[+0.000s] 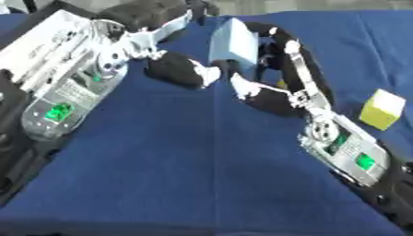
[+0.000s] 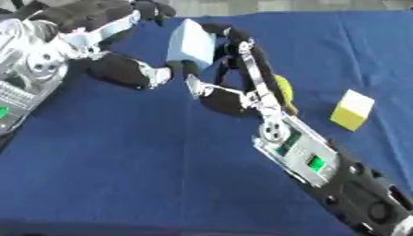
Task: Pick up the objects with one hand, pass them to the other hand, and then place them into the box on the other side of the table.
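Pale blue block [image 2: 190,45] sits up off the table between the two hands, above the blue cloth [image 1: 193,175], near the far middle. Right hand [image 2: 242,69] has long fingers [image 1: 300,64] running up along the block's right face and curling over its top; it looks to be the one holding it. Left hand [image 1: 174,69] comes in from the left, dark thumb just below and beside the block's left lower corner, fingers reaching toward it. Whether the left fingers already touch the block can't be told; they don't look wrapped round it.

Step, as I read it: the hand-over, mid-air, right to left. Next move calls for the left hand to get thumb and fingers round the block's free left side before the right lets go, then carry it off to the left-side box. A white box is visible at the far left, partly behind the left arm.

Around: yellow block [image 1: 382,109] on the cloth, to the right of the right forearm, well apart. Something yellow-green [image 2: 284,90] shows behind the right wrist, mostly hidden. Neither blocks the pass; crowded fingers round the block are the main risk.
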Robot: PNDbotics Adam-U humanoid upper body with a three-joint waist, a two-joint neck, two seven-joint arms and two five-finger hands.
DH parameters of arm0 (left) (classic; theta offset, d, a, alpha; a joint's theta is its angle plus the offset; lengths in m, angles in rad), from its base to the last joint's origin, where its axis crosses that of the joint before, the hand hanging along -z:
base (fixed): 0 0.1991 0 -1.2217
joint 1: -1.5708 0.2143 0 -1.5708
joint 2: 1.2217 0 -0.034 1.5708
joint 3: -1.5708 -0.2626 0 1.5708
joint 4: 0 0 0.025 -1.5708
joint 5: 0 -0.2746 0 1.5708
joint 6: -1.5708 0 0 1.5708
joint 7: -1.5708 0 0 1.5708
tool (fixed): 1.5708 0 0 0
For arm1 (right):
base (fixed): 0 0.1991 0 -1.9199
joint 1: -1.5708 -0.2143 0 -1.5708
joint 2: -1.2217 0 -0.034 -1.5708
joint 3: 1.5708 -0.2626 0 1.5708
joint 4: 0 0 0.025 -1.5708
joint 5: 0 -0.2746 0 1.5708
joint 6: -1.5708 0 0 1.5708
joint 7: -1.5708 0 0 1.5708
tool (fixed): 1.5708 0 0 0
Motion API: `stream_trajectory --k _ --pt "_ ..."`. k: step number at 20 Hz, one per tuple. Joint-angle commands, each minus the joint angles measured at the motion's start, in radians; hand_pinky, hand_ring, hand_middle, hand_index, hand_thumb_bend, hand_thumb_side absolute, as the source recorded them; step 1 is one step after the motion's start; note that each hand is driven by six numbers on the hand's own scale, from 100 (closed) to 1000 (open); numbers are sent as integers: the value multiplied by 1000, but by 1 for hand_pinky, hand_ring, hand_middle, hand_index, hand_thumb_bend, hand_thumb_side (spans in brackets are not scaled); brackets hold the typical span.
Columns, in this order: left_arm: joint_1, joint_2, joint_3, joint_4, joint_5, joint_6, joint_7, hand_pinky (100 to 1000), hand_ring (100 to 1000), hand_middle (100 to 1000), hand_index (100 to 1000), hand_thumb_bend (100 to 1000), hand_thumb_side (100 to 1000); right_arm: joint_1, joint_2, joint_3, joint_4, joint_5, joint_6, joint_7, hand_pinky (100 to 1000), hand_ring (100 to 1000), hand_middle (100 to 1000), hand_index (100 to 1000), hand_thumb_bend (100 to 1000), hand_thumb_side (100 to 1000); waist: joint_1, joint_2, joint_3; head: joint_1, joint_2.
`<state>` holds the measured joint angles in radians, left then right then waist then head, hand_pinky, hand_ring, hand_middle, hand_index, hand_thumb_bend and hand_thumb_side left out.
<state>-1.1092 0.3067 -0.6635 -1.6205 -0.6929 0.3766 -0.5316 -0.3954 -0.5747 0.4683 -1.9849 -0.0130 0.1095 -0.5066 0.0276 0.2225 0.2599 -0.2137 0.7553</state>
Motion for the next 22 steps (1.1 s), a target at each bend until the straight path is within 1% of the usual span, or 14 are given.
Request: stream_trajectory --k 1,4,8,15,19,22 --pt "-16 8 8 0 -3 -4 13 998 889 798 961 279 591 -11 -7 -4 -15 8 -7 3 292 504 677 533 100 100 0 -14 -2 3 2" --pt "-16 6 9 6 1 -7 25 996 887 795 958 272 578 -12 -7 -3 -15 9 -8 5 291 504 676 532 100 100 0 -14 -2 5 1" --pt "-16 2 8 15 6 -14 33 997 888 794 955 259 588 -13 -7 0 -15 10 -12 12 290 504 676 532 100 100 0 -14 -3 6 0" --pt "-15 -1 4 20 21 -31 31 1000 891 795 953 242 643 -15 -6 3 -15 11 -12 20 287 503 675 531 100 100 0 -12 -4 5 3" --pt "-16 -1 0 21 31 -48 15 1000 894 798 952 262 687 -16 -8 4 -15 12 -11 21 286 503 674 531 100 100 0 -12 -1 4 5" --pt "-17 -1 0 19 31 -57 4 1000 894 799 953 276 679 -16 -9 4 -15 13 -12 21 285 503 674 531 100 100 0 -12 0 4 6"
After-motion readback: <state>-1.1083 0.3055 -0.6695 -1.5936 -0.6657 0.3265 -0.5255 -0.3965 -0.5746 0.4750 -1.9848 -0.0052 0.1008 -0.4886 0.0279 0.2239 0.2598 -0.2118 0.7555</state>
